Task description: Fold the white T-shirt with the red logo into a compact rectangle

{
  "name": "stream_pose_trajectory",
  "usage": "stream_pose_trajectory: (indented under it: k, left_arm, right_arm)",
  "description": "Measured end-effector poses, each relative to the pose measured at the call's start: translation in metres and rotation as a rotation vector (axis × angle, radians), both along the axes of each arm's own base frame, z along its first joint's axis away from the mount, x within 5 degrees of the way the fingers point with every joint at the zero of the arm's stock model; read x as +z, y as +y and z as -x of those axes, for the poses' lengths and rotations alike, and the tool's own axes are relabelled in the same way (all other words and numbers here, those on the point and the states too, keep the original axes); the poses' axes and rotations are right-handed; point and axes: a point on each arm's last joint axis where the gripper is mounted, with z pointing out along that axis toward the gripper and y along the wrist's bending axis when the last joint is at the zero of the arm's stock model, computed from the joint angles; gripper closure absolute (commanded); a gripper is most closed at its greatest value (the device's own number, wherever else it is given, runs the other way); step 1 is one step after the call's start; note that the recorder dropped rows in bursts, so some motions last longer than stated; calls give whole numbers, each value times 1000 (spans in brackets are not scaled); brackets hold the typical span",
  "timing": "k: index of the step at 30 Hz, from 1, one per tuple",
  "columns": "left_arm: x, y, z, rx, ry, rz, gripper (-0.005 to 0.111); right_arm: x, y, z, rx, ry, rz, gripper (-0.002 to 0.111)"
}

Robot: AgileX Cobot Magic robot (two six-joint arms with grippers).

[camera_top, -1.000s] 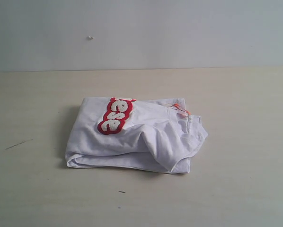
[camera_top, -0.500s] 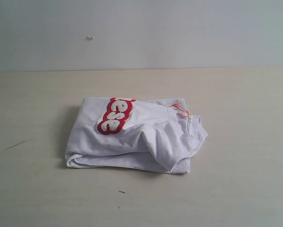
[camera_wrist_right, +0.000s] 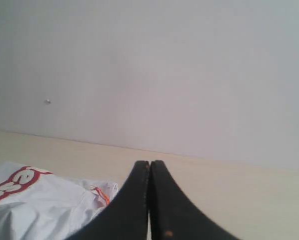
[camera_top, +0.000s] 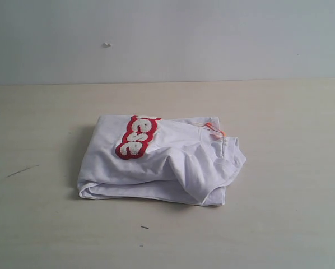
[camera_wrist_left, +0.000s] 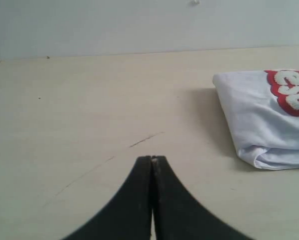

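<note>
No visible shift of the white T-shirt [camera_top: 173,165] or its red logo [camera_top: 137,137] since a second ago.

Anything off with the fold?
The white cotton T-shirt is folded but lumpy: a loose flap bulges on the right, the orange neck tag pokes out, and the red-bordered logo lies slanted, cut off by the fold.

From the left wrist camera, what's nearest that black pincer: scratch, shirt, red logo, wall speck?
1. Scratch, just ahead of the left gripper.
2. White T-shirt, off to the side.
3. Red logo, atop the shirt.
4. Wall speck, far behind.
</note>
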Motion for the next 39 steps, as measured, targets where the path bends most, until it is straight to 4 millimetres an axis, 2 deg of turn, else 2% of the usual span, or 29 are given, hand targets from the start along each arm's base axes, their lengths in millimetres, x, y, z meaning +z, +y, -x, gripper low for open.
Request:
stream_pose_trajectory:
  k: [6,14,27,39]
  left_arm:
    - [0,0,0,0,0,0,107]
    - [0,0,0,0,0,0,107]
    - [-1,0,0,0,7,-1,107]
    - [-1,0,0,0,7,-1,107]
  right_arm:
    - [-34,-6,1,-106,-47,-102,108]
    - [-71,-14,-4,-255,33,-160,108]
    - [-86,-15,-2,-288,194,-98,108]
    - [-89,-16,-1,-299,215,-140,108]
